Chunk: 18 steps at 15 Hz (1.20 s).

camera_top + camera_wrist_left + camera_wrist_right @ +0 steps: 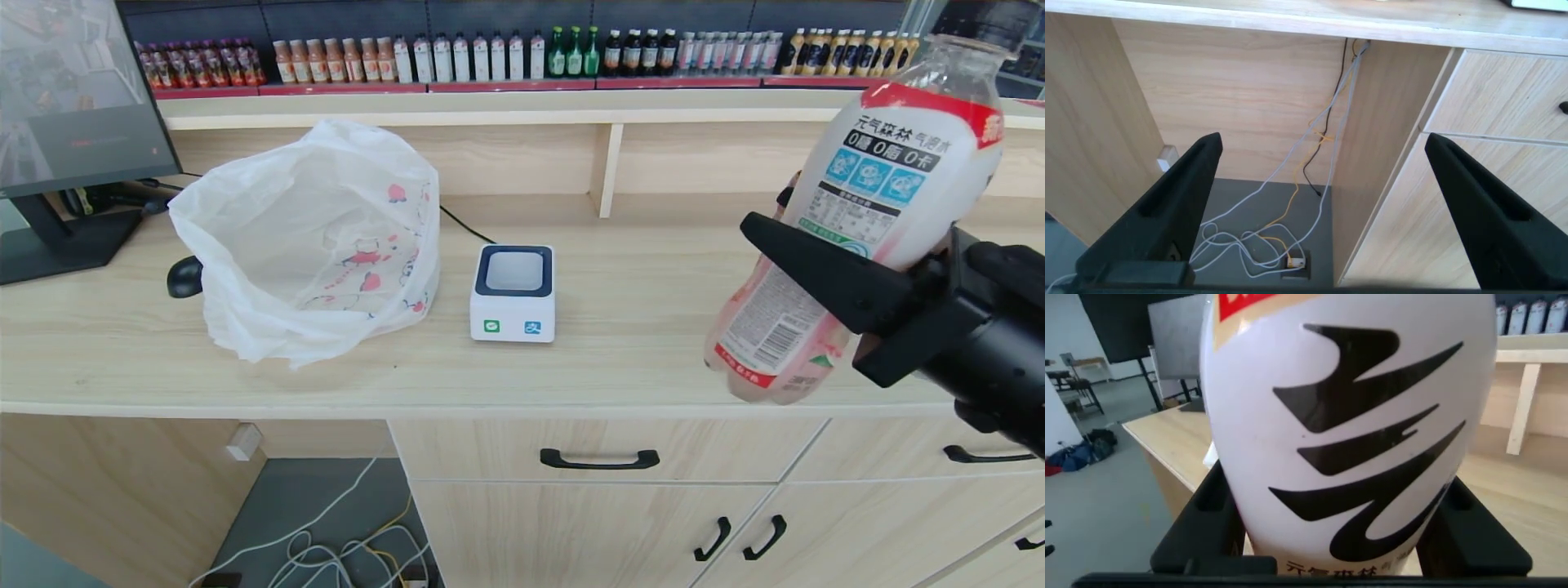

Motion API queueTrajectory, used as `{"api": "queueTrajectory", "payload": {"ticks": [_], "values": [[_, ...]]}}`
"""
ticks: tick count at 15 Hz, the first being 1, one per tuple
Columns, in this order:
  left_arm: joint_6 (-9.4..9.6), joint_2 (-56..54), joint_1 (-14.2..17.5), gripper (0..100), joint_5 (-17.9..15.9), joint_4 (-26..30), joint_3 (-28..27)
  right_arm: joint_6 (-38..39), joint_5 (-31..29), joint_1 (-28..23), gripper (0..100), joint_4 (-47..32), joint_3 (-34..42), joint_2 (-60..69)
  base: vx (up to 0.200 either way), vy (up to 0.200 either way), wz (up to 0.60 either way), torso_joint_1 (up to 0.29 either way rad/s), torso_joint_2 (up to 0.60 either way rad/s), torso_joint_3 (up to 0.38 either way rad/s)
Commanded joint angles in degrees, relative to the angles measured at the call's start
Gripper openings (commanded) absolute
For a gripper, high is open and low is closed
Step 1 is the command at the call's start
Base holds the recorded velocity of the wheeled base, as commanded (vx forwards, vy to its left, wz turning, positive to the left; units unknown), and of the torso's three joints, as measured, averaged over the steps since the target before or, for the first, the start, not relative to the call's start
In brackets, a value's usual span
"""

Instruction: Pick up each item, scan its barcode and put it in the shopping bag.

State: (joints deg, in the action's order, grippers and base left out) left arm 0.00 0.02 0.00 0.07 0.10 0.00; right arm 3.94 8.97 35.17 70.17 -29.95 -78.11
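Left jaws: I see two matte black wedge fingers [1180, 212], flat inner faces.
Right jaws: same black, long and tapered.
Right wrist [992, 347]: black, blocky housing.

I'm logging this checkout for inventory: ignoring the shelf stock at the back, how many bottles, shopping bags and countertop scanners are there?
Bottle, held: 1
Shopping bag: 1
Countertop scanner: 1
Total: 3

Pink bottle [882, 188] tilted aloft, right; white bag [310, 237] open beside scanner [513, 294].
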Motion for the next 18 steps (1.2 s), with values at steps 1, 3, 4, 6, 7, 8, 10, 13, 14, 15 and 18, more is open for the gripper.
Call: {"api": "queueTrajectory", "payload": {"ticks": [1, 3, 4, 6, 7, 8, 10, 13, 14, 15, 18], "values": [[0.00, -0.02, 0.00, 100, 0.01, -0.01, 0.00, 2.57, 0.34, 1.04, 0, -0.03, -0.37, -1.61, 0.000, 0.000, 0.00, 0.000, 0.00, 0.000], [0.00, -0.02, 0.00, 100, 0.01, -0.01, 0.00, 6.70, 2.63, 2.01, 0, 0.06, 1.12, -1.52, 0.000, 0.000, 0.00, 0.000, 0.00, 0.000], [0.00, -0.02, 0.00, 100, 0.01, -0.01, 0.00, 7.58, 3.24, 2.36, 0, 0.14, 1.74, -1.52, 0.000, 0.000, 0.00, 0.000, 0.00, 0.000], [0.00, -0.02, 0.00, 100, 0.01, -0.01, 0.00, 9.42, 4.39, 4.29, 0, 0.32, 2.27, -1.52, 0.000, 0.000, 0.00, 0.000, 0.00, 0.000], [0.00, -0.02, 0.00, 100, 0.01, -0.01, 0.00, 10.74, 4.39, 5.44, 0, 0.50, 2.79, -1.52, 0.000, 0.000, 0.00, 0.000, 0.00, 0.000], [0.00, -0.02, -0.09, 100, 0.01, -0.01, 0.00, 12.50, 4.47, 7.19, 0, 1.37, 3.41, -1.35, 0.000, 0.000, 0.00, 0.000, 0.00, 0.000], [0.00, -0.02, -0.09, 100, 0.01, -0.01, 0.00, 14.78, 4.47, 9.65, 0, 3.48, 3.50, -1.35, 0.000, 0.000, 0.00, 0.000, 0.00, 0.000], [0.00, -0.02, 0.00, 100, 0.01, -0.01, 0.00, 17.77, 4.47, 12.99, 0, 5.07, 1.48, -1.70, 0.000, 0.000, 0.00, 0.000, 0.00, 0.000], [0.00, -0.02, 0.00, 100, 0.01, -0.01, 0.00, 18.21, 4.56, 13.17, 0, 5.42, 0.25, -2.14, 0.000, 0.000, 0.00, 0.000, 0.00, 0.000], [0.00, -0.02, 0.00, 100, 0.01, -0.01, 0.00, 19.18, 4.56, 13.35, 0, 5.77, -0.55, -2.23, 0.000, 0.000, 0.00, 0.000, 0.00, 0.000], [0.00, -0.02, 0.00, 100, 0.01, -0.01, 0.00, 22.17, 4.56, 13.52, 0, 6.65, -0.99, -2.84, 0.000, 0.000, 0.00, 0.000, 0.00, 0.000]]}}
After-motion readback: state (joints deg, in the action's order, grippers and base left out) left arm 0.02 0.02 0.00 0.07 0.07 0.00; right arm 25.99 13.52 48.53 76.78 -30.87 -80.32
